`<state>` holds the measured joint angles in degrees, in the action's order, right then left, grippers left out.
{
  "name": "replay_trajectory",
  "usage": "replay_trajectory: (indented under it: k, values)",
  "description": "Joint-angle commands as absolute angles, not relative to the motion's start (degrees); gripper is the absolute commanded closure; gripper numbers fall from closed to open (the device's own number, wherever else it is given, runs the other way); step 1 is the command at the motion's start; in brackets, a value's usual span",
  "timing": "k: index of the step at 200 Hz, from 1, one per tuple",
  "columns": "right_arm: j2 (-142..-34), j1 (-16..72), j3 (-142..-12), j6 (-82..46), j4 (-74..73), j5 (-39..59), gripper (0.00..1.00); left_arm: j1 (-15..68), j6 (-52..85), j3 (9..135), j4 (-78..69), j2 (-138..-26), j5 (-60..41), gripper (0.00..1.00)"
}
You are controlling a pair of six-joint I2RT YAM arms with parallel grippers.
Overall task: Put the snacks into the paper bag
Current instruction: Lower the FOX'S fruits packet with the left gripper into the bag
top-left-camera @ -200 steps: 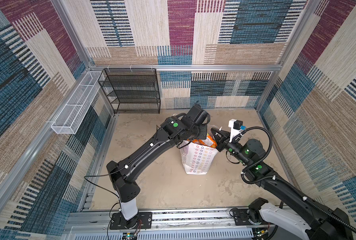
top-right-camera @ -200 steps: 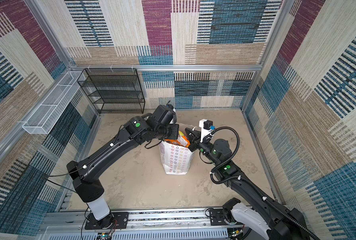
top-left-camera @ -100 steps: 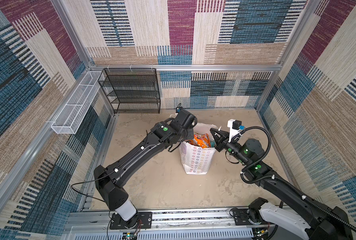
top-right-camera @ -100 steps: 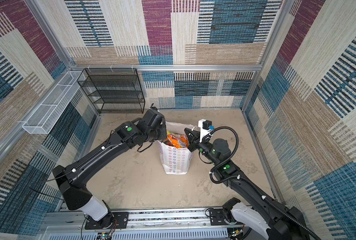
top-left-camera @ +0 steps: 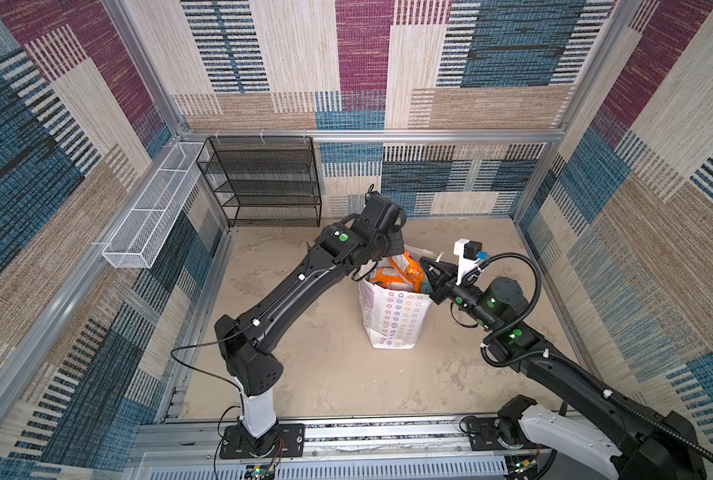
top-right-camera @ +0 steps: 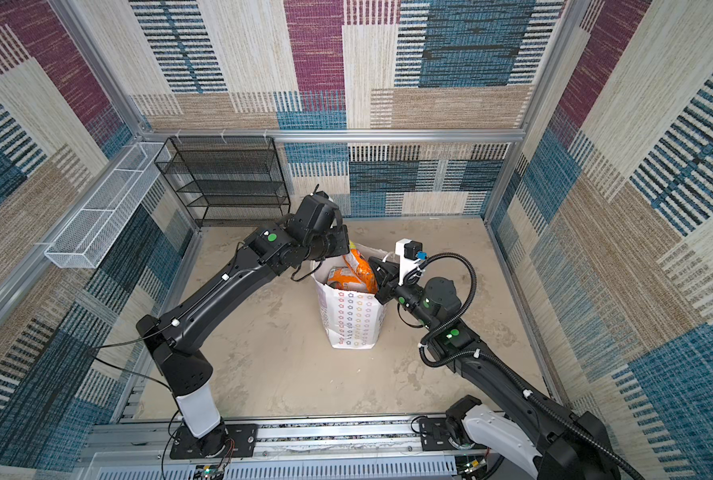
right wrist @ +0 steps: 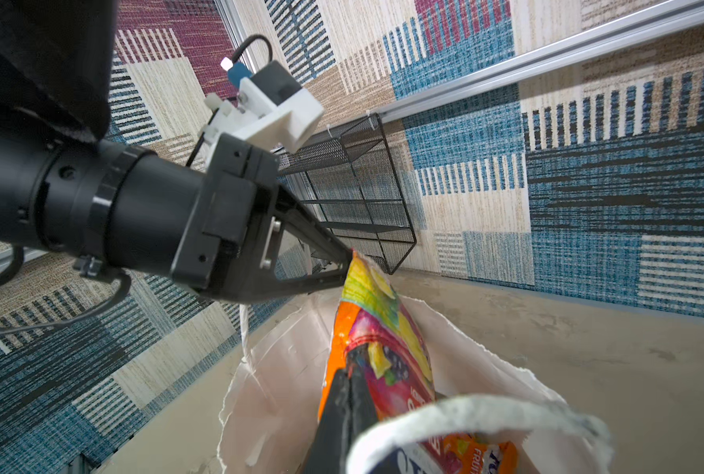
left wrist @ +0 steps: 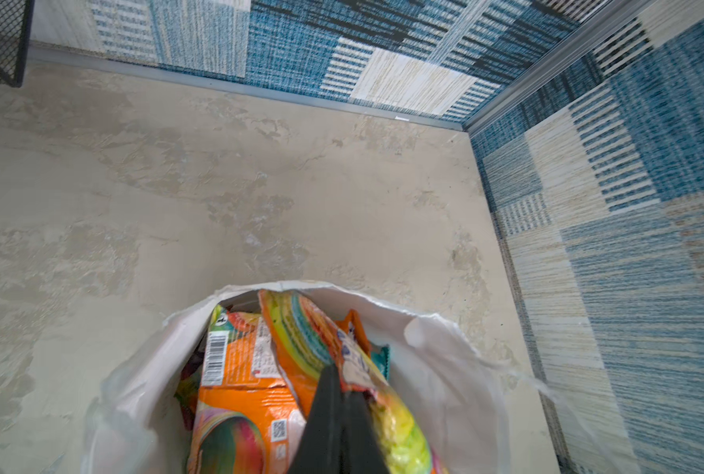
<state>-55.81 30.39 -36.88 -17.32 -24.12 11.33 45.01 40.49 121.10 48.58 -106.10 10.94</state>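
The white star-printed paper bag point(top-left-camera: 394, 320) point(top-right-camera: 352, 316) stands mid-floor, packed with snacks. An orange and yellow pouch point(top-left-camera: 407, 270) point(right wrist: 383, 328) sticks upright out of its mouth. My left gripper point(right wrist: 349, 256) point(left wrist: 340, 377) is at the bag's far-left rim, shut on that pouch's top corner. From the right side my right gripper point(right wrist: 352, 365) point(top-left-camera: 423, 262) reaches into the mouth. It is shut, with its tips pressed against the same pouch's side. Lower in the bag point(left wrist: 444, 340) lie another orange pouch with a barcode point(left wrist: 235, 369) and a teal one point(left wrist: 381, 357).
A black mesh rack point(top-left-camera: 263, 183) stands against the back wall at the left. A white wire basket point(top-left-camera: 151, 212) hangs on the left wall. The bag's white cord handle point(right wrist: 465, 414) loops across just in front of my right gripper. Patterned walls enclose the floor.
My left arm swung left over the bag, then moved to its far-left rim. The orange pouch now stands up out of the mouth. The right arm stayed put.
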Motion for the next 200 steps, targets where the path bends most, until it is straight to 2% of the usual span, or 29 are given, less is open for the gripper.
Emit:
replay_trajectory:
  k: [1,64,107,185,200]
  values:
    - [-55.93,30.59,-37.53,-16.89,-24.35,10.97,0.95,44.88,40.24,125.73,48.16,-107.67,10.08,1.00]
    - [-55.56,30.76,-37.56,-16.85,-24.24,10.85,0.95,44.91,41.54,117.47,47.97,-106.68,9.94,1.00]
    - [-55.24,30.85,-37.59,-16.87,-24.17,10.99,0.95,44.77,44.54,109.62,48.00,-103.42,16.15,1.00]
    - [-55.18,31.08,-37.53,-16.87,-24.25,10.97,0.95,44.91,38.85,105.45,45.60,-103.12,7.91,1.00]
    - [-55.19,31.05,-37.54,-16.76,-24.25,10.86,0.95,44.82,38.41,107.39,47.86,-104.67,8.57,0.93]
